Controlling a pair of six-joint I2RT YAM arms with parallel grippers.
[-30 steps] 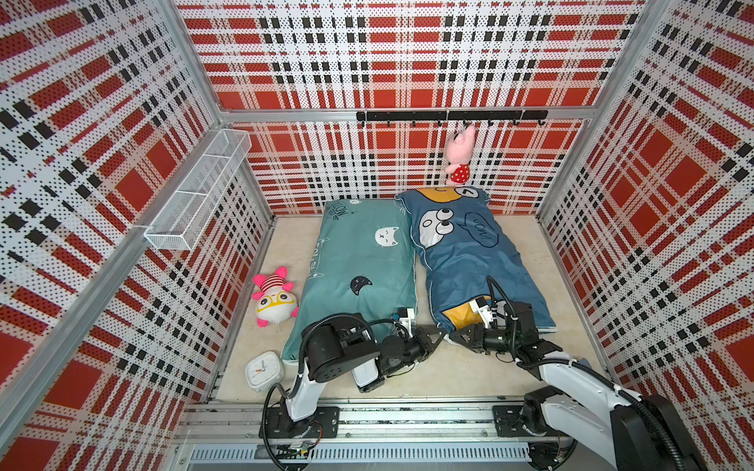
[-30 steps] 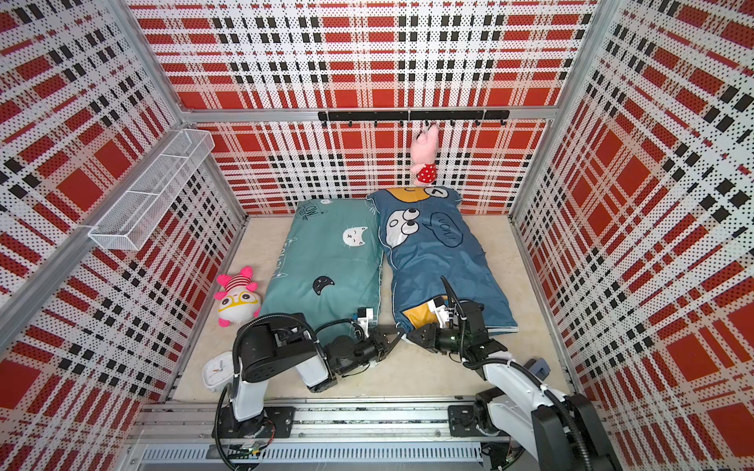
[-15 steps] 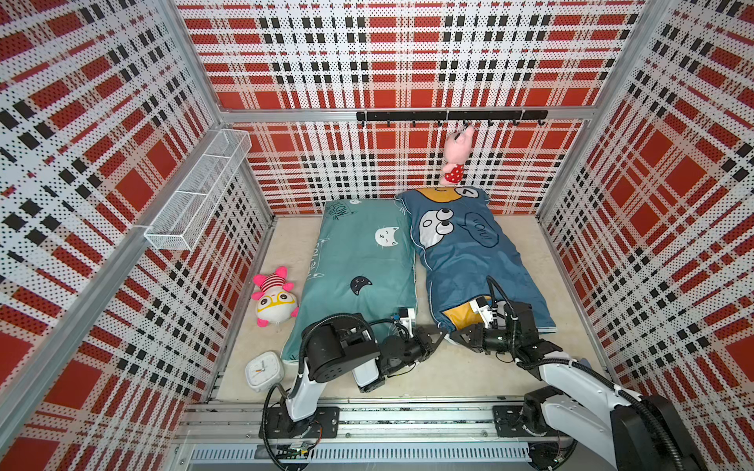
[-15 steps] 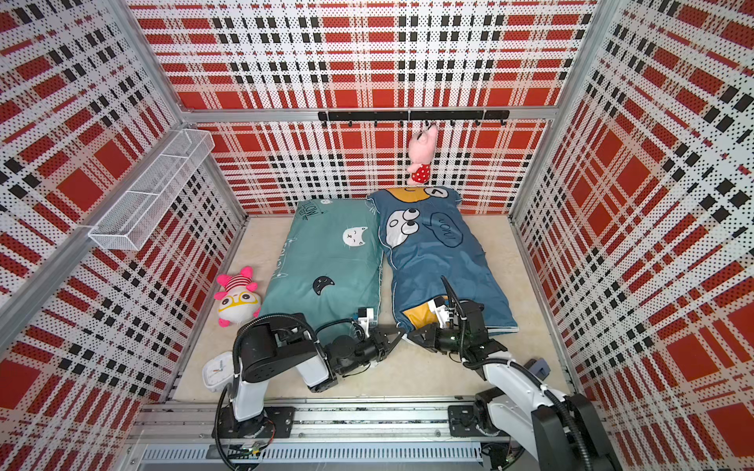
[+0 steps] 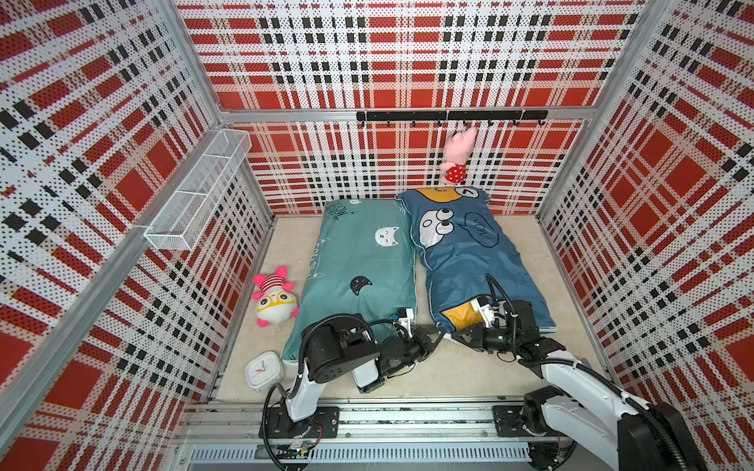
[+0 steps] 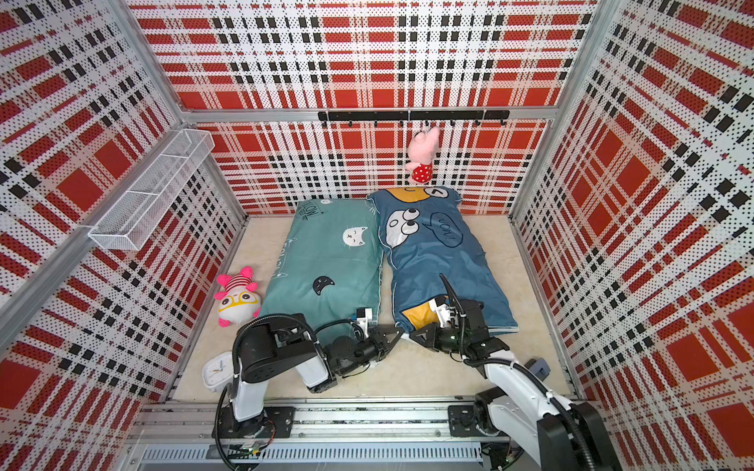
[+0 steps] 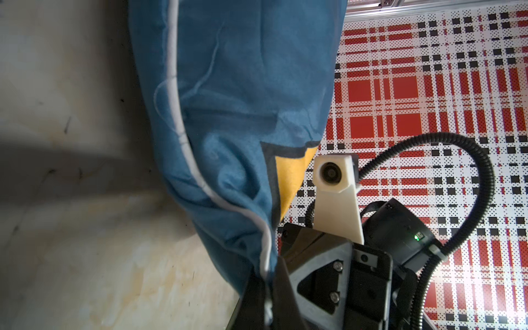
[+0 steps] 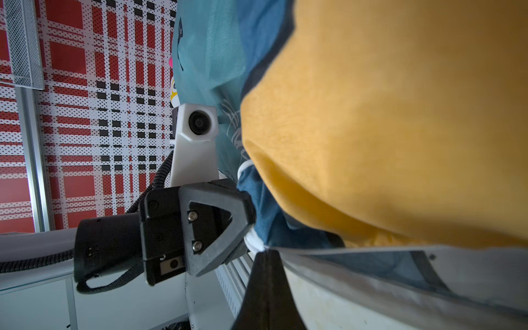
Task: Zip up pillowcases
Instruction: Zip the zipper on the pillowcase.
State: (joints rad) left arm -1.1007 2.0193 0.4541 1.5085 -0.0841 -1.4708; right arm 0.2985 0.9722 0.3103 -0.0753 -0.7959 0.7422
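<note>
The blue pillowcase lies beside the green pillowcase, touching it. The left gripper squeezes the blue corner next to the green pillowcase, jaws closed on the cloth. The right gripper pinches that same corner, jaws closed too.

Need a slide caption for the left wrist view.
Left gripper pinches the blue pillowcase at its white-piped corner; right gripper meets the same corner.

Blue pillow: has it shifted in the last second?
No. The blue pillow lies where it did, alongside the teal pillow, with its far end below the hook rail.
</note>
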